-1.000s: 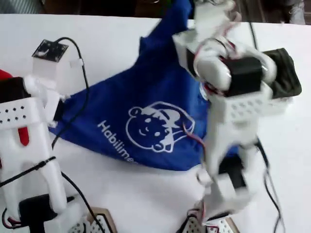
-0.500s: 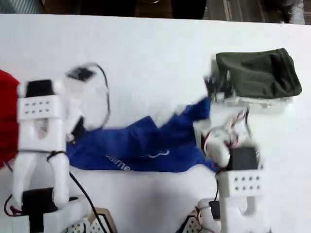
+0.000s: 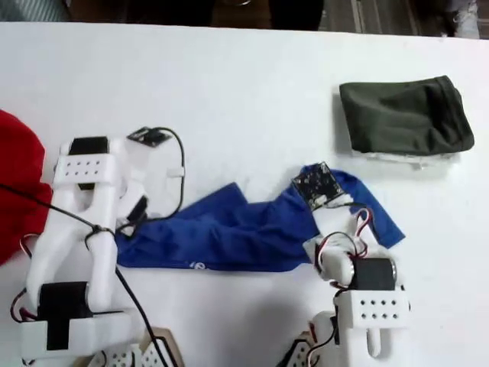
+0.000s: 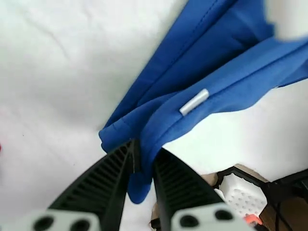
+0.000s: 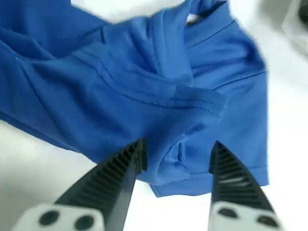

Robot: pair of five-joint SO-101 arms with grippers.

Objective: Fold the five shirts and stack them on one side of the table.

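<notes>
Far to the left of the blue shirt [image 3: 229, 233], a heap of red cloth [image 3: 15, 183] lies at the edge of the white bench [image 3: 229, 92], apart from the blue fabric. Next along, the left arm [image 3: 76, 229] stands over the blue shirt's left end. From its wrist, the left tool [image 4: 143, 151] is pressed together on that end, with a fold of blue cloth pinched between the two black ribbed fingers [image 4: 115, 178]. A small white tag [image 4: 194, 102] sits on a seam a little farther along the shirt.

The blue shirt itself lies on the bench as a long, rumpled band running from one arm to the other, bunched and creased rather than flat.

At the shirt's right end, the right tool [image 5: 179, 147] is spread wide, its fingers [image 5: 120, 168] standing to either side of a crumpled hem and gripping nothing. A flat, hemmed piece of the shirt lies just past them.

Beyond the blue shirt's right end, towards the far side of the bench and well apart from it, a dark green shirt [image 3: 401, 115] rests folded into a neat block.
</notes>
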